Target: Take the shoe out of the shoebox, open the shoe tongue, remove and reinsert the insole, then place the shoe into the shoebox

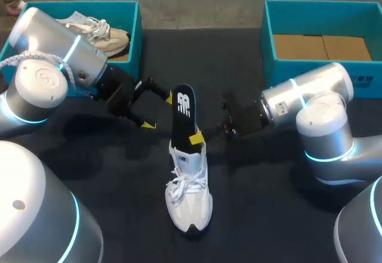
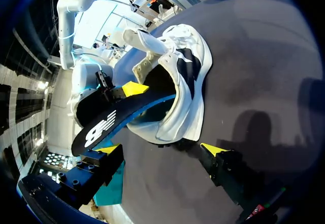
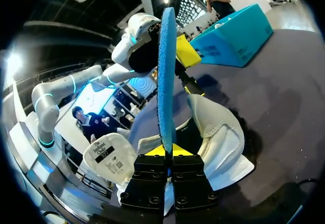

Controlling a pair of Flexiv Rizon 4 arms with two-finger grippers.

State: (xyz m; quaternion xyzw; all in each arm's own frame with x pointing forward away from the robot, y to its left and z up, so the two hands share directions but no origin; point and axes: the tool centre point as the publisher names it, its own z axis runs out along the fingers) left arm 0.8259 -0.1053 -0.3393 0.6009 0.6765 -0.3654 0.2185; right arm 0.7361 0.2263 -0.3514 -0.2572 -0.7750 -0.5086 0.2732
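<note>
A white shoe (image 1: 188, 194) lies on the black table (image 1: 274, 215), toe toward me. Its black insole (image 1: 183, 111) sticks up out of the heel opening, with the lower end still inside. My right gripper (image 1: 196, 138) is shut on the insole's edge near the shoe's collar. In the right wrist view the insole (image 3: 166, 71) rises edge-on and blue from the shut gripper (image 3: 169, 150), with the shoe (image 3: 218, 132) just ahead. My left gripper (image 1: 158, 112) stands open just left of the insole's top. In the left wrist view its fingertips (image 2: 213, 149) are spread wide before the shoe (image 2: 185, 76) and insole (image 2: 104, 125).
A teal shoebox (image 1: 132, 42) at the back left holds a second, beige shoe (image 1: 98, 31). Another teal shoebox (image 1: 268, 36) at the back right shows a brown cardboard floor.
</note>
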